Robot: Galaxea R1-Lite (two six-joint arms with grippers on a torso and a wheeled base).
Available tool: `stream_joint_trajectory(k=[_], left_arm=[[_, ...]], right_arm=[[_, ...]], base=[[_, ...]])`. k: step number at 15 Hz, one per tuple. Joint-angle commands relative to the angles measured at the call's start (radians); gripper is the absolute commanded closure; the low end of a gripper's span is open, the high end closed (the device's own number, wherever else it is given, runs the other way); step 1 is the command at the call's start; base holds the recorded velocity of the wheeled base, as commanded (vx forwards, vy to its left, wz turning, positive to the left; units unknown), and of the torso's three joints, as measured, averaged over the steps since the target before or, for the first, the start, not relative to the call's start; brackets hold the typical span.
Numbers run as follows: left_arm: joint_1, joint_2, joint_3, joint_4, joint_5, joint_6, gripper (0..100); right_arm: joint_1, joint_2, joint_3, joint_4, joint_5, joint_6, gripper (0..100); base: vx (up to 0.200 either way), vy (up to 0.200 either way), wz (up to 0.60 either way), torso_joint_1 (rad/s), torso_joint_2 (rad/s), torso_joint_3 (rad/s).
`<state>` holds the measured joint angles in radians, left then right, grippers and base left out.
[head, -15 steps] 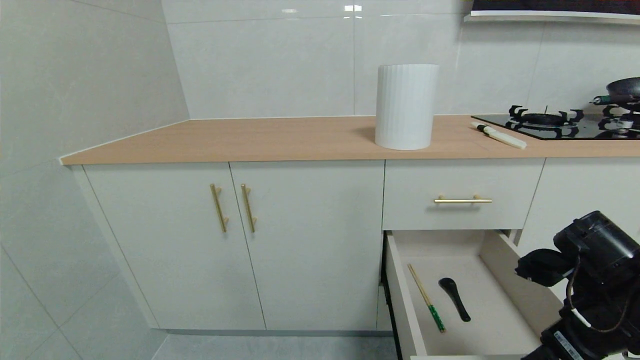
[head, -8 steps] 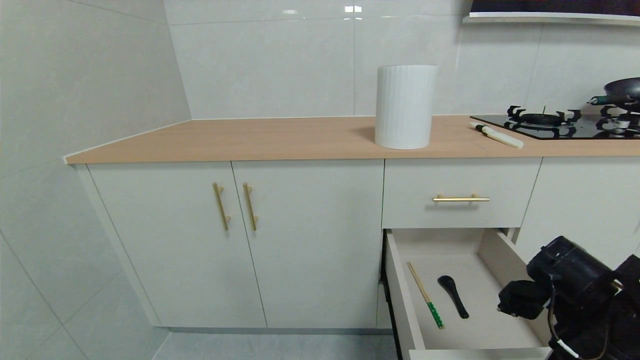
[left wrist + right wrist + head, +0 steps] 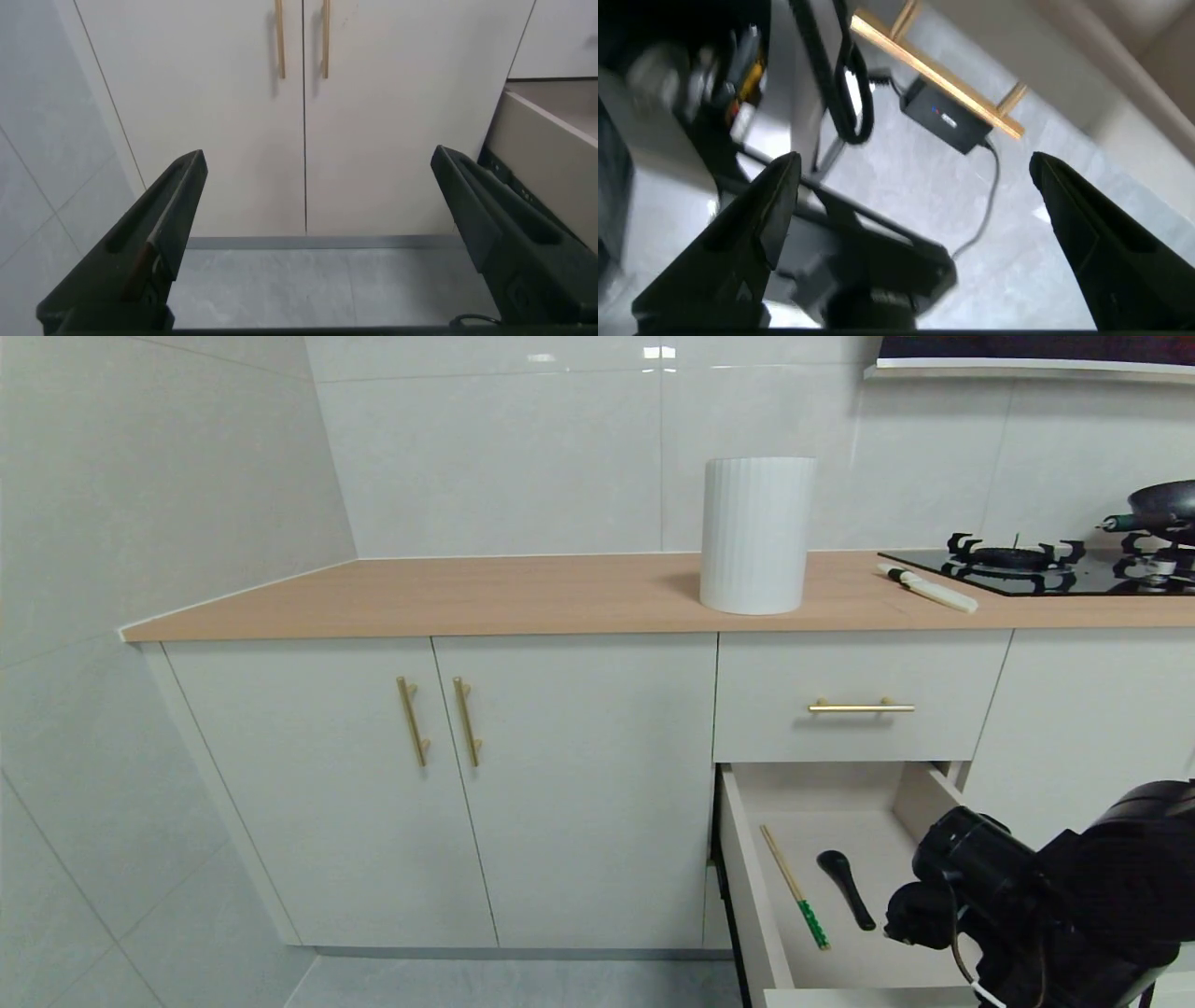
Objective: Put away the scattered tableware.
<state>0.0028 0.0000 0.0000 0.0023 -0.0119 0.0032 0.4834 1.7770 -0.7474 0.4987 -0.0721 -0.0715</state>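
Observation:
The lower drawer (image 3: 747, 882) stands pulled out under the counter. On its floor lie a pair of wooden chopsticks with green ends (image 3: 794, 898) and, just right of them, a black spoon (image 3: 846, 889). A white-handled utensil (image 3: 927, 588) lies on the wooden counter beside the stove. My right arm (image 3: 1027, 905) hangs low over the drawer's front right corner. My right gripper (image 3: 915, 168) is open and holds nothing; a gold bar handle (image 3: 936, 75) and the floor lie beyond it. My left gripper (image 3: 318, 161) is open and empty, facing the cabinet doors (image 3: 304, 112).
A tall white ribbed container (image 3: 754, 534) stands on the counter (image 3: 467, 597). The black gas stove (image 3: 1036, 569) with a pan is at the far right. A closed drawer (image 3: 859, 695) sits above the open one. A black box with cables (image 3: 948, 117) lies on the floor.
My right arm has dropped and moved left, from beside the drawer's right wall to over its front right corner. The head camera shifted slightly.

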Motion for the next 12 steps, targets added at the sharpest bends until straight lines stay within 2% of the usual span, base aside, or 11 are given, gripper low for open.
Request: stream_joint_trajectory(k=[1,8,12], left_arm=[[0.0,0.0,0.0,0.001,0.0,0.0,0],[0.0,0.0,0.0,0.001,0.0,0.0,0],[0.0,0.0,0.0,0.001,0.0,0.0,0]], right_arm=[[0.0,0.047,-0.009,-0.023,-0.005,0.045,0],[-0.046,0.117,-0.11,-0.065,-0.006,0.22,0],[-0.128,0.157,-0.145,-0.158,-0.011,0.268,0]], base=[[0.0,0.0,0.0,0.0,0.0,0.0],[0.0,0.0,0.0,0.0,0.0,0.0],[0.0,0.0,0.0,0.0,0.0,0.0]])
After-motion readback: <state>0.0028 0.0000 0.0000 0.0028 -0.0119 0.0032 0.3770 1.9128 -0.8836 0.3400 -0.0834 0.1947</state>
